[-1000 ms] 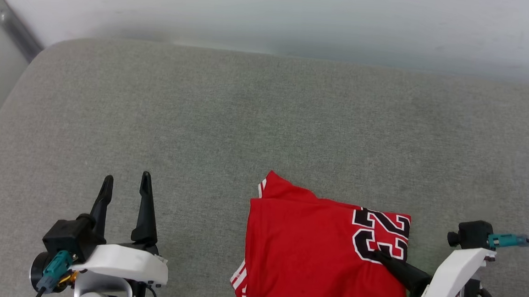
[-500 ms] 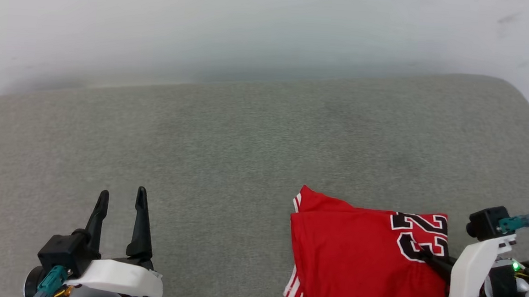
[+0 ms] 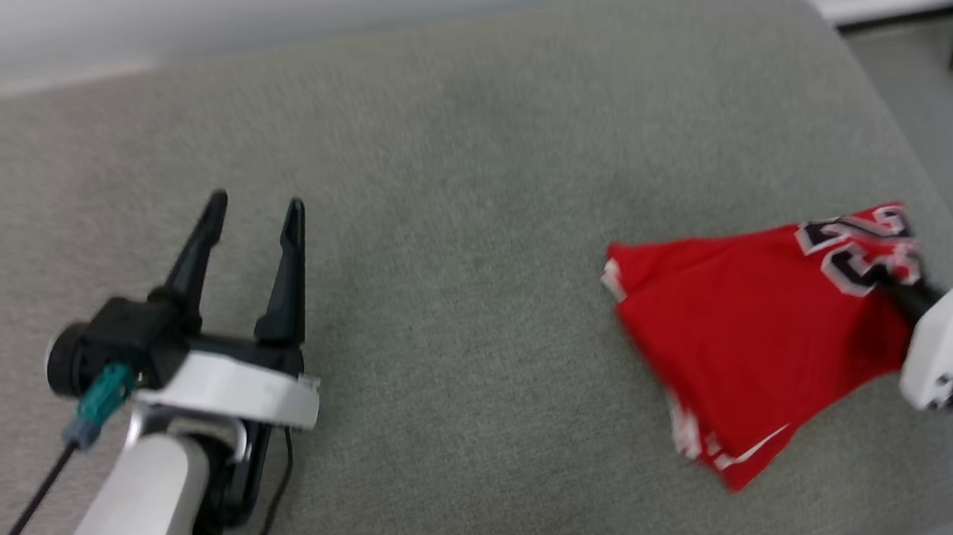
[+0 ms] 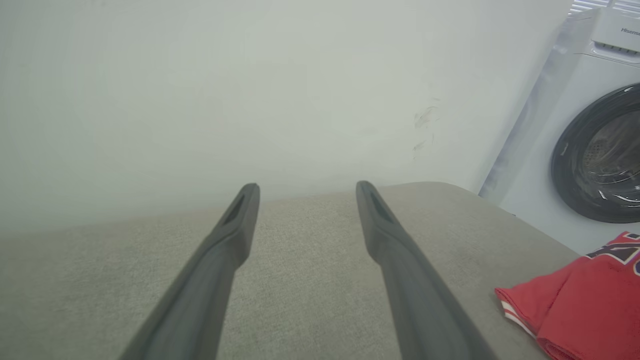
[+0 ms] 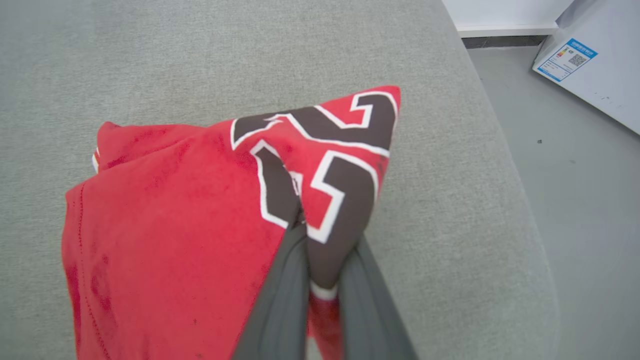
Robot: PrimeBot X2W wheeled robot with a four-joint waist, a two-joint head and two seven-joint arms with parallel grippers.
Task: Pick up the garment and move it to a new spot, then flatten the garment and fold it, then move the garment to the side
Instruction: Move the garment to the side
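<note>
Head view, blurred. The right gripper [image 5: 327,235] is cut off there by the right edge, and its fingertips are buried in cloth. In both wrist views the garment [image 3: 754,334] runs out of frame, so its near edge goes unseen. The black-and-white number print is creased and only partly legible.

The right gripper's 2 fingers are pressed together on the garment's printed corner, which bunches between them. The rest of the red cloth spreads leftward over the cushion [image 3: 460,258]. The left gripper [image 3: 255,204] stands with its fingers wide apart, holding nothing, above the cushion's left part.

The garment sits close to the cushion's rounded right edge, with floor [image 5: 575,175] beyond. A broad stretch of bare cushion separates garment and left gripper. A wall [image 4: 250,75] bounds the far side, and a washer [image 4: 600,150] stands at far right.
</note>
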